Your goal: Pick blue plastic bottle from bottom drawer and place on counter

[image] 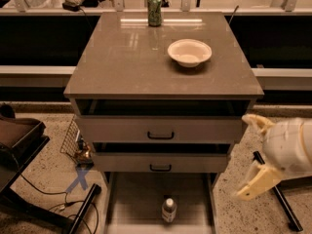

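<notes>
The blue plastic bottle (pixel 168 209), clear with a white cap and a dark-printed label, stands upright near the front middle of the open bottom drawer (pixel 115 199), a flat grey tray with low sides. The counter (pixel 131 62) is the glossy grey-brown top of the cabinet above it. My gripper (pixel 246 156), cream-coloured, hangs to the right of the cabinet at the height of the two upper drawers. Its fingers are spread apart and empty, and it is well right of and above the bottle.
A green drink can (pixel 154 9) stands at the counter's back edge and a cream bowl (pixel 189 52) sits right of centre. Two black-handled drawers (pixel 161 135) are slightly open. A dark chair (pixel 19 145) and cables lie left; a black bar (pixel 275 191) lies on the floor at the right.
</notes>
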`<move>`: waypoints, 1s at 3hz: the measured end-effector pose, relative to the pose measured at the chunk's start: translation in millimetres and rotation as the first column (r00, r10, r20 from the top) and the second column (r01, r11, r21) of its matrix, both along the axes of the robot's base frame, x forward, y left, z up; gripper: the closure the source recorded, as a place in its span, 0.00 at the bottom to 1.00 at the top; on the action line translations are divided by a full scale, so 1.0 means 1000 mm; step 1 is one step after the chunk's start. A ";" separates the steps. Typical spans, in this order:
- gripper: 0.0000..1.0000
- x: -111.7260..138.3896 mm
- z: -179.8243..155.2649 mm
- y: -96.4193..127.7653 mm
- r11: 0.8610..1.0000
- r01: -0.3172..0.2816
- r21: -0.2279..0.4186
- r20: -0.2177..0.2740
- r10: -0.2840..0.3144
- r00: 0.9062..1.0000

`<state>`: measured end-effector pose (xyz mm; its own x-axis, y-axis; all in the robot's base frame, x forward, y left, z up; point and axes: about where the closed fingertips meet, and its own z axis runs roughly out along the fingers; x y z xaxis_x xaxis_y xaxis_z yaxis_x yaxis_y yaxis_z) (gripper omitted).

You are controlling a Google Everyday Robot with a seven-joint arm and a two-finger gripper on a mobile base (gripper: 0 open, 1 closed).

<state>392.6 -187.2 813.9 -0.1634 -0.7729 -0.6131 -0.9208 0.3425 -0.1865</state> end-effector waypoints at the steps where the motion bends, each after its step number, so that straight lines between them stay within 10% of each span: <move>1: 0.00 0.004 -0.053 0.012 0.994 0.012 0.106 0.064 -0.019 0.998; 3: 0.00 0.018 -0.066 0.009 0.994 0.003 0.105 0.154 -0.019 0.988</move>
<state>410.6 -177.8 747.7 -0.0687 -0.7020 -0.7089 -0.8797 0.3777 -0.2889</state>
